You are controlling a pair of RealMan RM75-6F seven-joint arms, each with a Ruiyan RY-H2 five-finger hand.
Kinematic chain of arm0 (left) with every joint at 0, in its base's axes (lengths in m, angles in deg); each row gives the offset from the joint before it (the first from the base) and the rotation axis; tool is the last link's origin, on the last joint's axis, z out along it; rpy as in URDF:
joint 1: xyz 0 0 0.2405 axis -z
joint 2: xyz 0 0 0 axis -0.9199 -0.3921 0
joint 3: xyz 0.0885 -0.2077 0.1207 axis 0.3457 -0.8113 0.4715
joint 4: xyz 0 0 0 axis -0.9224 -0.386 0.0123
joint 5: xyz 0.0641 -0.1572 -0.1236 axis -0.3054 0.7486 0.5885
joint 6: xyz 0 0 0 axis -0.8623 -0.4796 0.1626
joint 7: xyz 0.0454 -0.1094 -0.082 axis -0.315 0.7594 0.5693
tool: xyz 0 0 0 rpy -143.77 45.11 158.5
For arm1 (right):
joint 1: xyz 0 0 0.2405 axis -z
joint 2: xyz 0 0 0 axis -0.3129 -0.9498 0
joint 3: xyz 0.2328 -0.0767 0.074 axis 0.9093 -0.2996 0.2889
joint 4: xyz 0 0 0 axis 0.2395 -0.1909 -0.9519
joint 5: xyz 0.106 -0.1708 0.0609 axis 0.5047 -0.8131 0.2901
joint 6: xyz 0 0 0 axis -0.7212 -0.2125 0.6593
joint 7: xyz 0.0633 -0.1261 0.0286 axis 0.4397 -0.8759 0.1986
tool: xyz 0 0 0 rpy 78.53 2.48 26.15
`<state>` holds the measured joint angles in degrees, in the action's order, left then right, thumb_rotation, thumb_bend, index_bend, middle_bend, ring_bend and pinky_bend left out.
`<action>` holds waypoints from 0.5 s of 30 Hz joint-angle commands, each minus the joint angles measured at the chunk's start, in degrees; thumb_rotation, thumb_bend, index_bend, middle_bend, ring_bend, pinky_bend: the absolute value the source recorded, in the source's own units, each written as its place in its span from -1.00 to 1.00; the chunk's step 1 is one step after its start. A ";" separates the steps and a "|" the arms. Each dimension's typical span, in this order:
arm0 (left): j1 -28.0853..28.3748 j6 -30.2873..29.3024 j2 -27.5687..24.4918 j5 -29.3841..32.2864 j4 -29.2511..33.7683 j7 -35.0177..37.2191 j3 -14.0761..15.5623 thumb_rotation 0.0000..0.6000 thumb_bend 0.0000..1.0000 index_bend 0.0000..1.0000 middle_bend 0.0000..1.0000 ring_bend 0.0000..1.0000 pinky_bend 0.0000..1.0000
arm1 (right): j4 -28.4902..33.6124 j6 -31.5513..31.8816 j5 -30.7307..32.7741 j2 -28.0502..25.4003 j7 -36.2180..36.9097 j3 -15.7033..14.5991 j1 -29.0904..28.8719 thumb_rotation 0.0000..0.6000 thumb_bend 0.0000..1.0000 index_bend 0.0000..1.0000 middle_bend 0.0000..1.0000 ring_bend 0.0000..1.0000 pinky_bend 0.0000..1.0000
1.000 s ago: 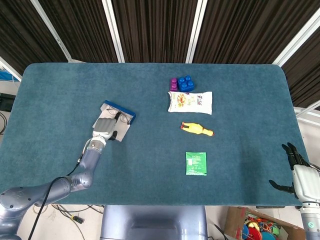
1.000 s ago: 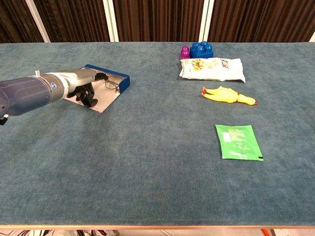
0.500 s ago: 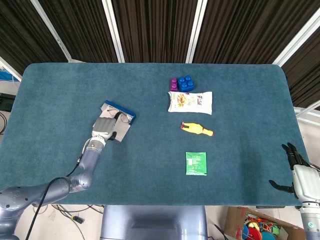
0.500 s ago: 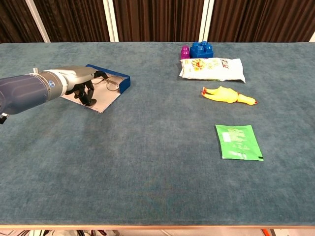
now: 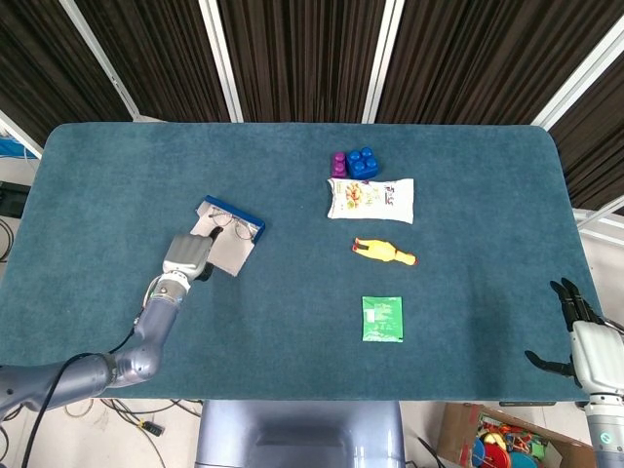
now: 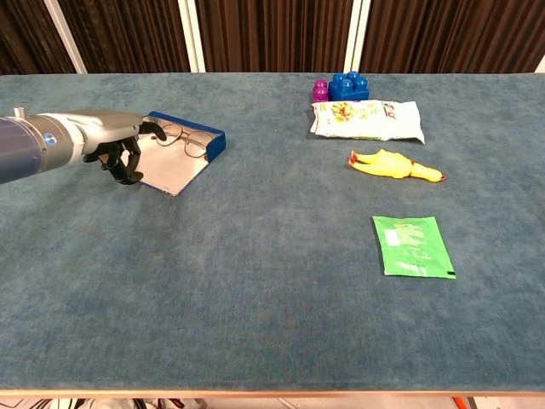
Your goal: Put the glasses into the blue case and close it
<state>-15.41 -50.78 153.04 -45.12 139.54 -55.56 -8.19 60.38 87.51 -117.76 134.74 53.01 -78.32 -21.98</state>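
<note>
Two hands visible. Left hand (image 6: 115, 145) empty, fingers (image 6: 128, 166) spread and curled downward, hovering at near-left edge of open blue case (image 6: 183, 153). Glasses (image 6: 183, 141) lie inside case, just beyond fingertips, against blue rim. Right hand (image 5: 580, 336) off table's right edge, fingers apart, holding nothing. Well right of left fingers: green packet (image 6: 412, 245), yellow rubber chicken (image 6: 393, 164).

I can read no text anywhere. The white snack bag (image 5: 370, 199) carries colourful print and the green packet (image 5: 382, 319) has a pale label patch near its top, but both are too small and blurred for me to make out a single word or number.
</note>
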 commanded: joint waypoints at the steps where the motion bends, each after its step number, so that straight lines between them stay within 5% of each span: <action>1: -3.01 -4.80 -3.92 -7.80 4.76 2.34 2.12 1.00 -0.50 -0.60 0.05 -0.09 0.06 | 0.03 -0.01 -0.01 -0.01 0.04 0.01 -0.01 1.00 -0.68 -0.89 -0.98 -0.67 -0.42; 4: -4.69 -6.35 -4.76 -14.13 4.54 5.25 3.85 1.00 -0.74 -0.58 -0.28 -0.59 -0.71 | 0.15 0.00 -0.10 -0.05 0.13 -0.05 0.03 1.00 -0.68 -0.89 -0.98 -0.67 -0.42; 6: -5.51 -5.12 -5.42 -17.17 3.70 8.44 4.74 1.00 -0.75 -0.58 -0.45 -0.78 -0.90 | 0.22 0.06 -0.16 -0.06 0.12 -0.06 0.05 1.00 -0.68 -0.89 -0.98 -0.67 -0.42; 15: -6.72 -3.09 -3.11 -31.28 -8.95 17.54 8.51 1.00 -0.70 -0.58 -0.58 -0.86 -0.81 | 0.43 -0.20 0.45 -0.07 0.23 0.04 0.07 1.00 -0.68 -0.89 -0.98 -0.67 -0.42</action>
<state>-21.35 -53.88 148.45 -73.05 135.18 -40.90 -1.16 60.80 87.36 -117.39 134.69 53.20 -78.31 -21.91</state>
